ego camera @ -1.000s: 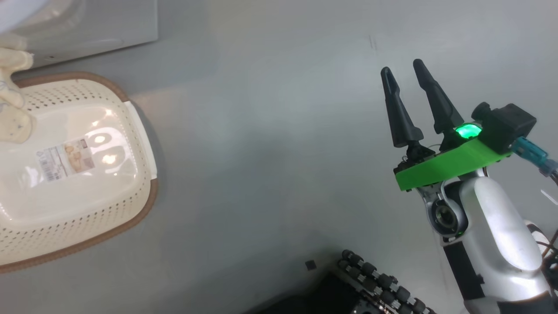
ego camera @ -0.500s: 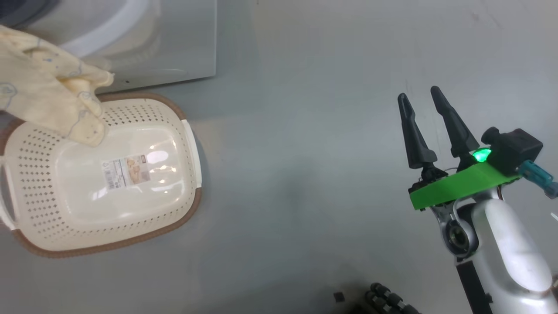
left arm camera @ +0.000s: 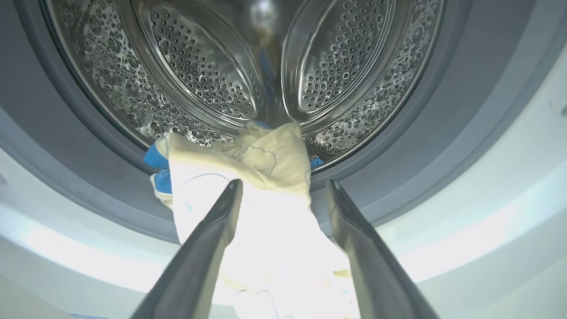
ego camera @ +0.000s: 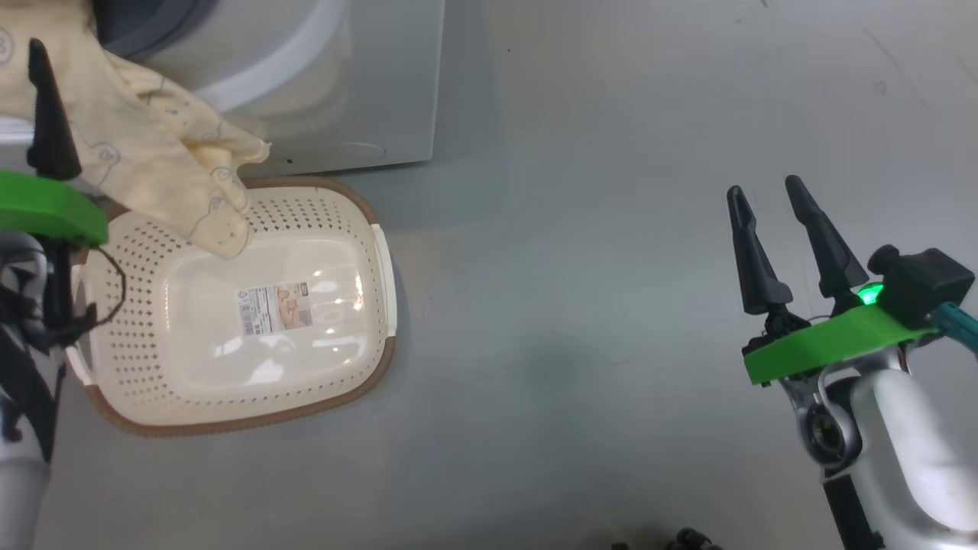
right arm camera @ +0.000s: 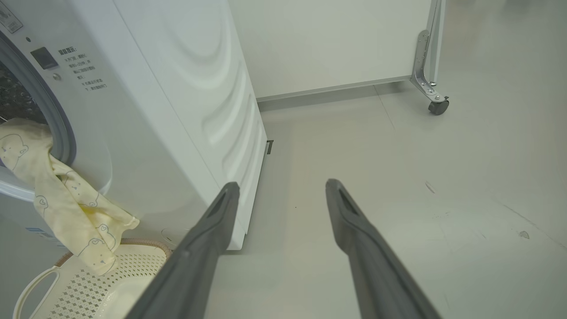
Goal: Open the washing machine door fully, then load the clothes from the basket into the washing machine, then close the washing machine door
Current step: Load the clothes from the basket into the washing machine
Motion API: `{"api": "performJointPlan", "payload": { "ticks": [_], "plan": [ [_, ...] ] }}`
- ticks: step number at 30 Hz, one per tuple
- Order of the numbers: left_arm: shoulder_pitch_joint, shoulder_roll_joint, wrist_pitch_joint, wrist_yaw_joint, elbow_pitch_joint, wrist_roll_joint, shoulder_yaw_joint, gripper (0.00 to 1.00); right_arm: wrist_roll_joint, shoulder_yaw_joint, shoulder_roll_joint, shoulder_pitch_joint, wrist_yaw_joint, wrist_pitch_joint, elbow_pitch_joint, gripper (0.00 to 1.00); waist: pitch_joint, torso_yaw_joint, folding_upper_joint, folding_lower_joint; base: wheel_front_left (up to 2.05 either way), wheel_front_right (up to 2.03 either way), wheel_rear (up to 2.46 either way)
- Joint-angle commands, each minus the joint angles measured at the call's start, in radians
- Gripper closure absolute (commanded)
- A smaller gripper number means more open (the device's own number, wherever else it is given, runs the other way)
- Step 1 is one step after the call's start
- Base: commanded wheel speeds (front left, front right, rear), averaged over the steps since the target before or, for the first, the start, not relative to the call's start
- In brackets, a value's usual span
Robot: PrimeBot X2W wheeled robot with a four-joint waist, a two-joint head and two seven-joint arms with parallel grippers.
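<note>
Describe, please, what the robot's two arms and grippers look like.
The right gripper has two tapered black jaws on a green mount, a green light, a black camera block with a teal cable, and a glossy white forearm. The left gripper looks alike, with black cables.

One washing machine (right arm camera: 177,110) was there. One basket (ego camera: 229,416) sat by it, with two white side handles and one label sticker (ego camera: 276,307) on its base. One cream-yellow garment (ego camera: 153,168) showed. There were two hands, the left hand (left arm camera: 283,184) and the right hand (ego camera: 765,186), each with two dark fingers (right arm camera: 199,248). One caster wheel (right arm camera: 438,107) showed.
</note>
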Motion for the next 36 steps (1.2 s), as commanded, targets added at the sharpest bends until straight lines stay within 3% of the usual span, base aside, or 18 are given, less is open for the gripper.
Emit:
{"api": "performJointPlan", "payload": {
  "ticks": [1,10,15,19,36],
  "plan": [
    [0.011,0.037,-0.006,0.013,-0.051,-0.003,0.040,0.00,-0.011,0.008,-0.018,0.017,-0.003,-0.010,-0.036,0.00,-0.005,0.008,-0.0001,0.0001,0.00,0.00,0.00],
    [0.250,-0.056,-0.006,0.111,-0.303,0.075,0.109,0.00,-0.017,0.005,-0.027,0.026,-0.003,-0.010,-0.037,0.00,-0.022,0.030,-0.0001,0.0001,0.00,0.00,0.00],
    [0.374,-0.141,-0.006,0.138,-0.422,0.137,0.133,0.00,-0.017,0.011,-0.026,0.029,-0.003,-0.010,-0.034,0.00,-0.031,0.034,-0.0001,0.0001,0.00,0.00,0.00],
    [0.434,-0.186,-0.006,0.126,-0.451,0.172,0.148,0.00,-0.016,0.018,-0.030,0.034,-0.003,-0.010,-0.030,0.00,-0.037,0.037,-0.0001,0.0001,0.00,0.00,0.00],
    [0.477,-0.274,-0.006,0.067,-0.387,0.269,0.184,0.00,-0.014,0.041,-0.023,0.035,-0.003,-0.010,-0.025,0.00,-0.039,0.028,-0.0001,0.0001,0.00,0.00,0.00]
  ]
}}
